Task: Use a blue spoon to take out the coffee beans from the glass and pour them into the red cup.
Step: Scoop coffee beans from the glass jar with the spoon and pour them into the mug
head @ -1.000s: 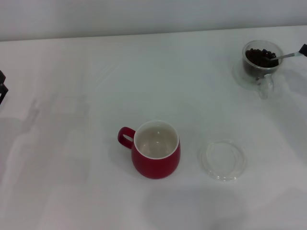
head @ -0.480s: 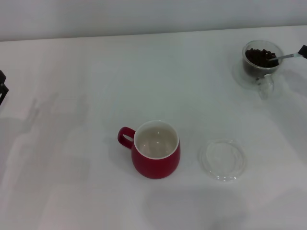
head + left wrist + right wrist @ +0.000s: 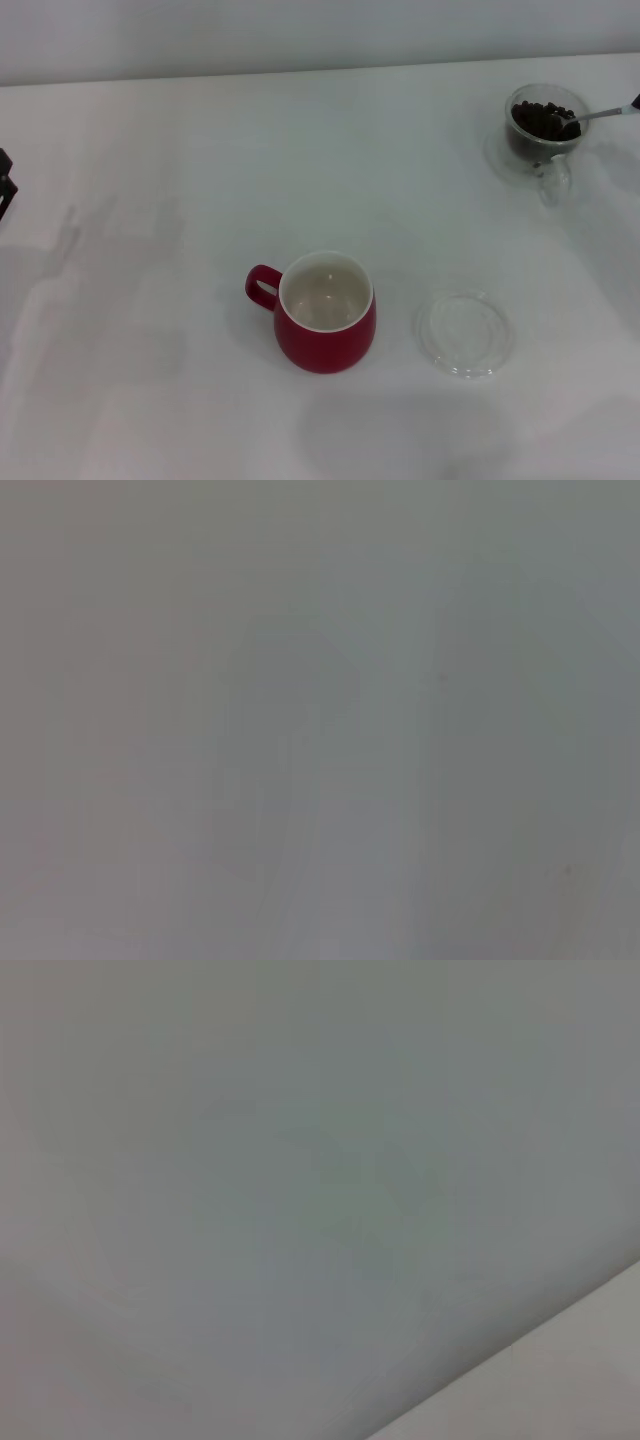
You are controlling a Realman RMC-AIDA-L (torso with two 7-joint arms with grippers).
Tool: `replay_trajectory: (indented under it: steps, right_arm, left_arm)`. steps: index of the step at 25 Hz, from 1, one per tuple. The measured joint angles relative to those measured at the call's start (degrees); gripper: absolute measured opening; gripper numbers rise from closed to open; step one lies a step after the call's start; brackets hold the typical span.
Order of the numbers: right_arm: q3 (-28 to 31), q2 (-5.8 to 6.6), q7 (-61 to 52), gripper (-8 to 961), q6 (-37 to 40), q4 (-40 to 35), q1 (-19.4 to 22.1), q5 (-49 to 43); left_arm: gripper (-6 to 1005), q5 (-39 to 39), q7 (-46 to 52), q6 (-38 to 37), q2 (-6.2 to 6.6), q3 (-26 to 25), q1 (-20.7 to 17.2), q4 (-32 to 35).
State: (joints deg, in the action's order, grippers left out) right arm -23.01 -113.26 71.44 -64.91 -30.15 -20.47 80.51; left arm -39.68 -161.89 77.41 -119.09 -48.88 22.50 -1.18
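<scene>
Bare table (image 3: 180, 180) lies open between glass (image 3: 545, 130) and red cup (image 3: 325, 312).

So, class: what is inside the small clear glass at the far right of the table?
The glass holds dark coffee beans, with the blue spoon bowl resting among them. Its handle runs out of view.

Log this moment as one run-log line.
step: scooping | spoon bowl in glass among beans | cup empty | right tool at right edge | left tool parked left

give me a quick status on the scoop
Right claw at the right edge, spoon bowl in the glass beans. Left claw parked. Cup empty.
</scene>
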Motion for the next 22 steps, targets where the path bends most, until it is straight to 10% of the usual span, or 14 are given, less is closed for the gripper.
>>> replay_trajectory:
  steps: [22]
  right_arm:
    - [0.0,0.77,-2.6,180,-0.8,2.8,0.1,2.3]
  left_arm:
    - [774,0.0,0.0,0.0,0.00,0.0,-0.4,0.0]
